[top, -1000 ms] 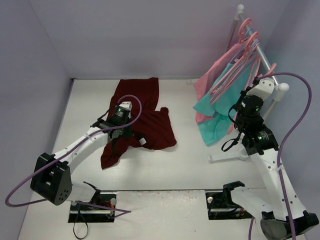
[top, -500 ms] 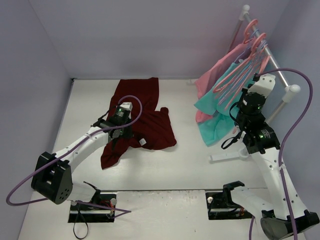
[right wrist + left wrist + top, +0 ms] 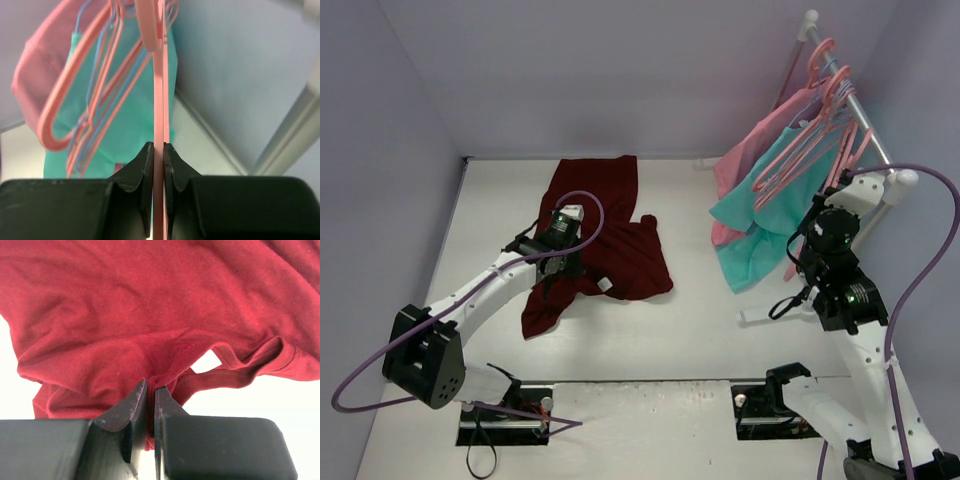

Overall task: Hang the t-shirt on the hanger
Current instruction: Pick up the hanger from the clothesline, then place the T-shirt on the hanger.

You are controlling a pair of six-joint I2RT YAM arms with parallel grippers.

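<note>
We see the hanger cut off by the right wrist view's edges, the t-shirt by the left wrist view's.

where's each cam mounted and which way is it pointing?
Top external: above, behind the bases, looking down at the white table; both arms show.
Left wrist: on left arm, facing the dark red cloth t-shirt; left end effector shut on it.
Right wrist: on right arm, facing the salmon-pink plastic hanger; right end effector shut on it.
Shared: top and left wrist show the t-shirt.
</note>
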